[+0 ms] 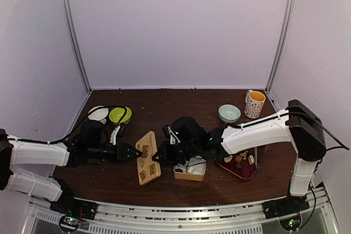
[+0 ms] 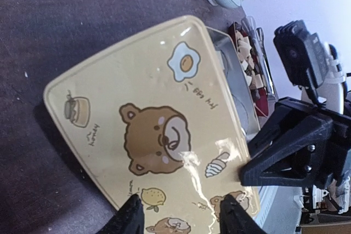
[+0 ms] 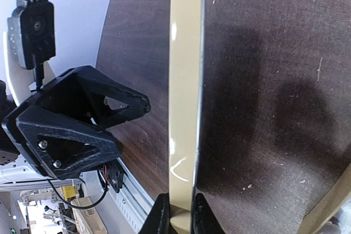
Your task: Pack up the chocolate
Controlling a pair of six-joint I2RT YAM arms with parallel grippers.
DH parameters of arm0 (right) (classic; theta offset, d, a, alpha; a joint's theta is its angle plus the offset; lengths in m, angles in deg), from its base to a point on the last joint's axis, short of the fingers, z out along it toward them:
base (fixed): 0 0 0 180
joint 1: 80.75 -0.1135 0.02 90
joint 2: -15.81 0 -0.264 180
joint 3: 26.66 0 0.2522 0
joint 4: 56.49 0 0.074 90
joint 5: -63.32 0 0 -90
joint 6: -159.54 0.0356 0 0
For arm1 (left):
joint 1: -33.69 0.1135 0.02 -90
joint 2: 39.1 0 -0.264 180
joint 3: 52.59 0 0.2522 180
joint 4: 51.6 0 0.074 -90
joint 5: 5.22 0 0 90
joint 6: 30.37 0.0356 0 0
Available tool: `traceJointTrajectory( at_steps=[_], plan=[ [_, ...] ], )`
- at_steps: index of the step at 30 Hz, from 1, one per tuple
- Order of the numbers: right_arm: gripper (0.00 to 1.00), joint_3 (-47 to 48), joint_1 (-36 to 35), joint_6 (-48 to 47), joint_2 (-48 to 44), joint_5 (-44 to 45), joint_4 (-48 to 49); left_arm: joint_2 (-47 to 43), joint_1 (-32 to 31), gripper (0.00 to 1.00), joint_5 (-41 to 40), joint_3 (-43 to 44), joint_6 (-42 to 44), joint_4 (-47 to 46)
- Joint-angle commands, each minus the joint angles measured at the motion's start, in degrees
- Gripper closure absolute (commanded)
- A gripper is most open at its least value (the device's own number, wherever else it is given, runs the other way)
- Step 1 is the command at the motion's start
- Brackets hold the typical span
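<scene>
The chocolate, small white, tan and dark pieces, lies on a red tray at the right; it also shows in the left wrist view. The flat tan lid with bear pictures is tilted up beside a tan box. My right gripper is shut on the lid's edge, seen edge-on in the right wrist view between its fingers. My left gripper is open, its jaws spread in front of the lid's face, just apart from it.
A pale green bowl and a patterned mug stand at the back right. A white bowl and a green bowl stand at the back left. The two grippers face each other closely across the lid.
</scene>
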Motion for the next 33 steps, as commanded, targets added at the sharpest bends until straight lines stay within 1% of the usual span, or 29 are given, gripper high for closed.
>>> traceJointTrajectory(
  at_steps=[1, 4, 11, 16, 23, 25, 28, 33],
  plan=[
    [0.92, -4.5, 1.41, -0.24, -4.5, 2.13, 2.88, -3.61, -0.35, 0.52, -3.83, 2.56, 3.46, 7.11],
    [0.94, -7.08, 2.12, 0.07, -6.04, 1.88, 3.79, -2.91, -0.33, 0.52, -3.73, 2.92, 2.68, 6.31],
    [0.94, -11.93, 3.33, -0.27, -10.71, 2.84, 4.34, -1.12, -0.54, 0.52, -3.24, 2.87, 1.12, 2.65],
    [0.95, -16.25, 4.73, -0.19, -13.5, 2.53, 5.97, 3.86, -2.87, 0.52, -2.9, 3.71, -0.33, -1.36],
    [0.95, -18.59, 6.1, -0.35, -16.7, 2.75, 6.14, 11.53, -6.22, 0.52, -3.2, 5.91, -2.97, -8.09],
    [0.95, -19.47, 6.55, -0.18, -17.84, 2.92, 6.25, 12.72, -7.11, 0.52, -4.03, 6.92, -3.19, -8.45],
    [0.95, -22.03, 7.34, 0.81, -20.17, 3.4, 9.21, 13.69, -8.12, 0.52, -4.88, 8.31, -3.11, -8.21],
    [0.95, -24.71, 8.49, 1.98, -21.8, 2.56, 11.92, 15.69, -8.86, 0.52, -4.76, 10.06, -3.11, -8.43]
  ],
)
